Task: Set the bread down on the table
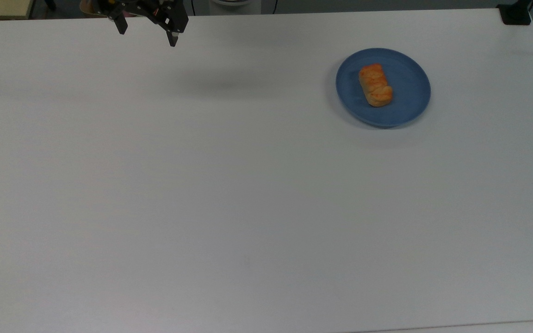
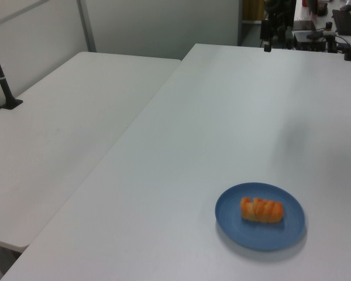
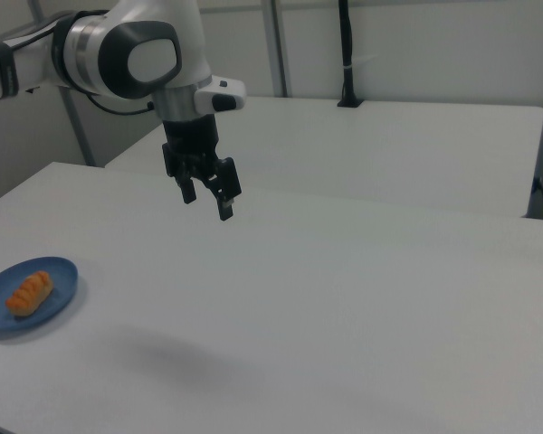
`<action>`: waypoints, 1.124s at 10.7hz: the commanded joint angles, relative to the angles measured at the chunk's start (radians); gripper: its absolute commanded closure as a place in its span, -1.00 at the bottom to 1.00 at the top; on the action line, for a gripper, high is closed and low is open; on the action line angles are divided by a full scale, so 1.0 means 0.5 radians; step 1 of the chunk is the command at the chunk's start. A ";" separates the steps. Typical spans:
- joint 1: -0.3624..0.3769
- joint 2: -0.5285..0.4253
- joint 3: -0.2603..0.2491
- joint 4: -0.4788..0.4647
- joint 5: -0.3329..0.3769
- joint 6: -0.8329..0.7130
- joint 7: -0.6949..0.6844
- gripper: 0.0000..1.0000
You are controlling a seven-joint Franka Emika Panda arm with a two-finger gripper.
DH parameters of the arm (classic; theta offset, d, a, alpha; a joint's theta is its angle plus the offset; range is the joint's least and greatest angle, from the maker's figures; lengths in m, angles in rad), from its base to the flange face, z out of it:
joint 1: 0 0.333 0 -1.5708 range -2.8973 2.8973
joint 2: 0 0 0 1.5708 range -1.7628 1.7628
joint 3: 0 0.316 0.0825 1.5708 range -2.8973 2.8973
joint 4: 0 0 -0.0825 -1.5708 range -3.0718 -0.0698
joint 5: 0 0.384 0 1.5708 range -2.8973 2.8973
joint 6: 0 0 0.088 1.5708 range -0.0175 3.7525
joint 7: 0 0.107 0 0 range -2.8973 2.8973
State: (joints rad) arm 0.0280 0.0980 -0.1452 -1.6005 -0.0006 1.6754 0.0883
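1. At the top view's upper left, the black two-finger gripper (image 1: 147, 33) hangs above the table (image 1: 229, 194), fingers spread wide, holding nothing.
2. The table's smooth, matte white top lies bare between them.
3. At the top view's right, the glazed, twisted golden bread roll (image 1: 375, 85) lies on the round blue plate (image 1: 410, 99); no step looks started.
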 commanded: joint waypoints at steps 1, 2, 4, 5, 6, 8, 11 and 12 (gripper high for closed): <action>0.005 -0.030 -0.016 0.001 0.004 -0.044 -0.014 -1.00; 0.008 -0.027 -0.016 0.001 0.001 -0.037 -0.014 -1.00; 0.015 -0.018 -0.013 0.001 -0.032 -0.031 -0.011 -1.00; 0.021 -0.003 -0.010 0.004 -0.042 -0.019 -0.011 -1.00; 0.030 0.025 0.002 0.004 -0.075 -0.016 -0.011 -1.00; 0.067 0.040 0.084 0.032 -0.048 0.015 -0.005 -1.00; 0.106 -0.067 0.473 -0.127 -0.042 0.027 0.188 -1.00; 0.143 -0.091 0.590 -0.210 -0.036 0.030 0.246 -1.00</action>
State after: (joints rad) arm 0.0632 0.1074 0.0346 -1.6070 -0.0159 1.6772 0.1377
